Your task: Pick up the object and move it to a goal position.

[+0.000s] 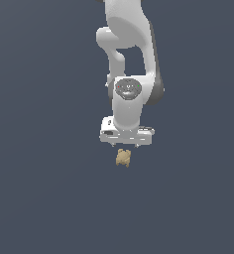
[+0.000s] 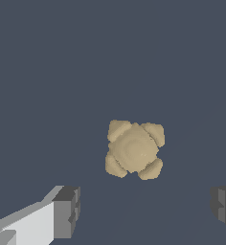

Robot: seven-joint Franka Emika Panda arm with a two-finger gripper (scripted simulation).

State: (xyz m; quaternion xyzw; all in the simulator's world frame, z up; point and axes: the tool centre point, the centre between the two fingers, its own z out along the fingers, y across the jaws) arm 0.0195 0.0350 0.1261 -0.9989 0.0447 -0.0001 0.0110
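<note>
On a plain dark slate-blue surface point(image 1: 44, 198) lies the object point(image 1: 123, 157), a small tan-yellowish lump, directly under the white arm's point(image 1: 131, 49) downward-pointing hand. In the exterior view the gripper point(image 1: 126, 147) hangs just above it, the flat white hand body sitting crosswise with only short stubs of the fingers showing below it, and the object sits beneath the middle of that body; whether a gap remains between fingertips and object cannot be told from this angle. The wrist view looks straight down on the object point(image 2: 134, 149) and shows its shape more clearly: a rounded central dome with four knobby lobes at the corners, giving it a roughly squarish outline. In that same view the two dark grey fingertips point(image 2: 67, 213) appear at opposite sides of the picture, spread wide, one on a white finger body and the other only partly inside the frame. Neither pad touches the object, which lies clear of both and off the line joining them, nearer to the one on the white finger body. The gripper point(image 2: 146, 209) is empty, holding nothing between its fingers.
</note>
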